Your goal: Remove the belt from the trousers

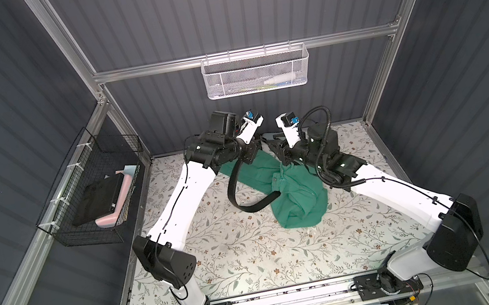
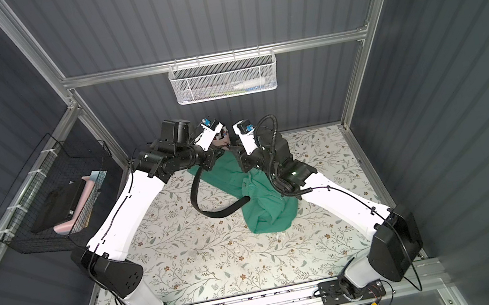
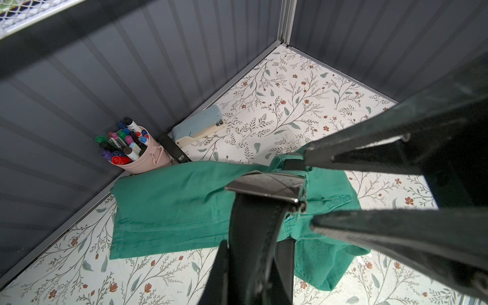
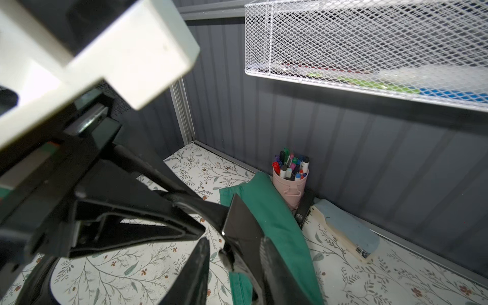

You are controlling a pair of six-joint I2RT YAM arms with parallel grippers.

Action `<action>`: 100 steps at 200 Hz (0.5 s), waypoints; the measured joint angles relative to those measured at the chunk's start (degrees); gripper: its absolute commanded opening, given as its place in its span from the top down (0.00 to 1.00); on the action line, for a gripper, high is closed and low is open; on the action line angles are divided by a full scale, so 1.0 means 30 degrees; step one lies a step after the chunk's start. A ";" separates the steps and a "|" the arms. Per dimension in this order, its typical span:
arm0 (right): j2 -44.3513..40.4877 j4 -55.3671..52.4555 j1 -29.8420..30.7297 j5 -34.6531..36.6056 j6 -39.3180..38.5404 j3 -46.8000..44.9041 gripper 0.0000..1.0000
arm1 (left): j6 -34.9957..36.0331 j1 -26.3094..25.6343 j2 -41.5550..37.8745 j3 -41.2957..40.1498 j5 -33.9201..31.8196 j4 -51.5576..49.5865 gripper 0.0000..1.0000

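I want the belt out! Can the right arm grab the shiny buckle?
Probably yes. The right gripper is closing right at the buckle, nothing between them, and the left gripper holds the belt.

Left wrist view: left gripper (image 3: 256, 240) fingers cut by frame edge, belt (image 3: 250, 224) runs out with them; right gripper (image 3: 309, 190) blurred, body cut off. Both top views: both fingertip pairs hidden under wrists (image 1: 236, 151), buckle end too; belt's other end lost in trousers (image 1: 299, 204) folds. Contents of white mesh basket (image 4: 369, 52) blurred, unidentifiable. In top views pen cup (image 3: 142, 162) nearly all hidden behind wrists.
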 measured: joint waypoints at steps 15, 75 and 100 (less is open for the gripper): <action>0.0168 0.0000 0.0000 -0.0131 -0.0036 0.0117 0.70 | 0.0000 0.0000 0.0000 0.0000 0.0044 -0.0007 1.00; 0.0663 -0.0066 0.0000 -0.0408 -0.0211 0.0219 0.77 | -0.0007 0.0000 0.0000 0.0000 0.0284 -0.0204 1.00; 0.0670 -0.0036 0.0022 -0.0495 -0.0306 0.0226 0.86 | -0.0029 0.0015 0.0000 0.0000 0.0284 -0.0277 1.00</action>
